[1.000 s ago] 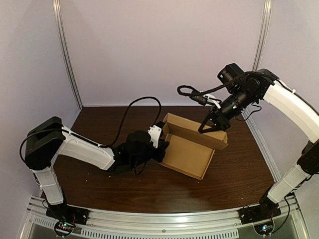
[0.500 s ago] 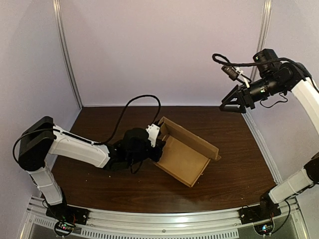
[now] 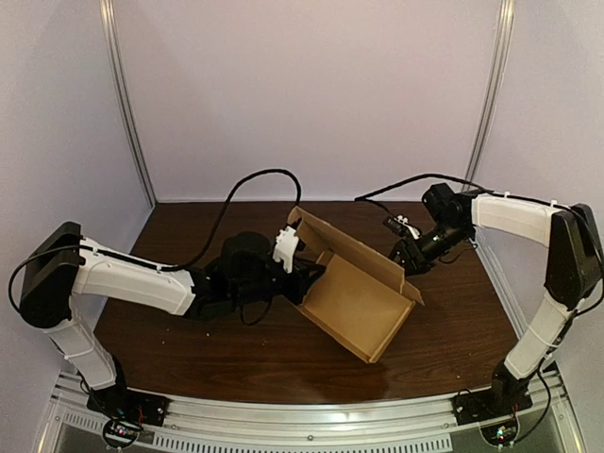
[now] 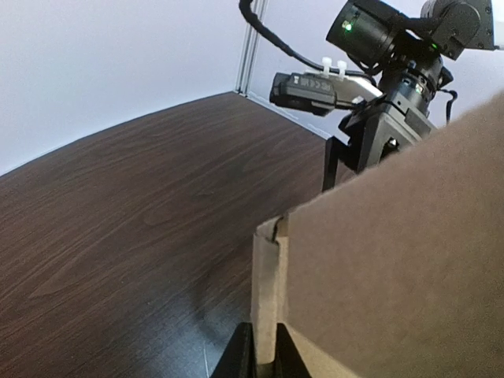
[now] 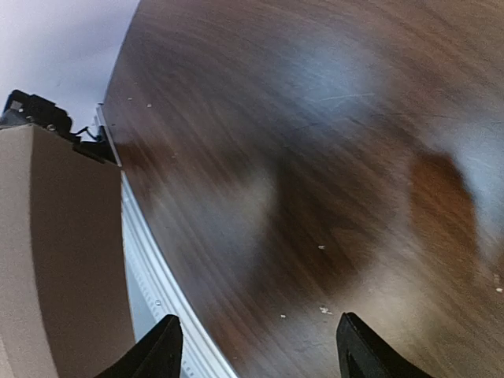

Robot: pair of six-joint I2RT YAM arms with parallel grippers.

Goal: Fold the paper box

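1. Sits mid-tabletop (image 3: 189, 226): paper box (image 3: 363, 302), half folded.
2. Pinched at its 9 o'clock wall by left end effector (image 3: 304, 278), clamped tight.
3. Flanked at 2 o'clock by right end effector (image 3: 406, 257), gaping, holding nothing.

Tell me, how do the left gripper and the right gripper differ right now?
The left gripper is shut on an edge of the cardboard box; the right gripper is open and holds nothing. The left gripper is at the box's left side; the right gripper is beside its far right wall. Both are black, two-fingered and close to the box.
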